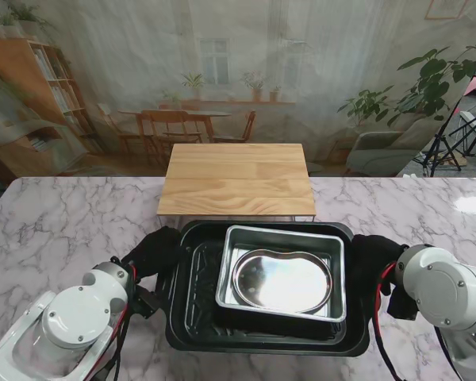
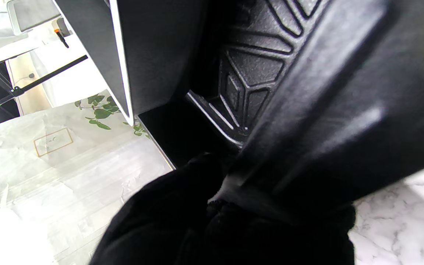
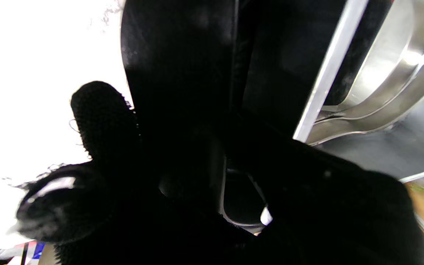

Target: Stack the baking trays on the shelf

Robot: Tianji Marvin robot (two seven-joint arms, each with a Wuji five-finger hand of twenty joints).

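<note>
White marble desk (image 1: 71, 230) with grey veining; pale pine wooden shelf top (image 1: 236, 181); large black plastic baking tray (image 1: 192, 317) with ribbed geometric floor pattern; shiny silver rectangular metal tray (image 1: 333, 262); black-gloved hands, white arms.

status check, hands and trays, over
Left hand and right hand shut on opposite ends of black tray. Silver tray nested inside it, oval dish inside that. Wooden shelf just beyond, top bare.

Marble table (image 1: 63, 230) (white, grey-veined) before a printed backdrop (image 1: 222, 71).
</note>
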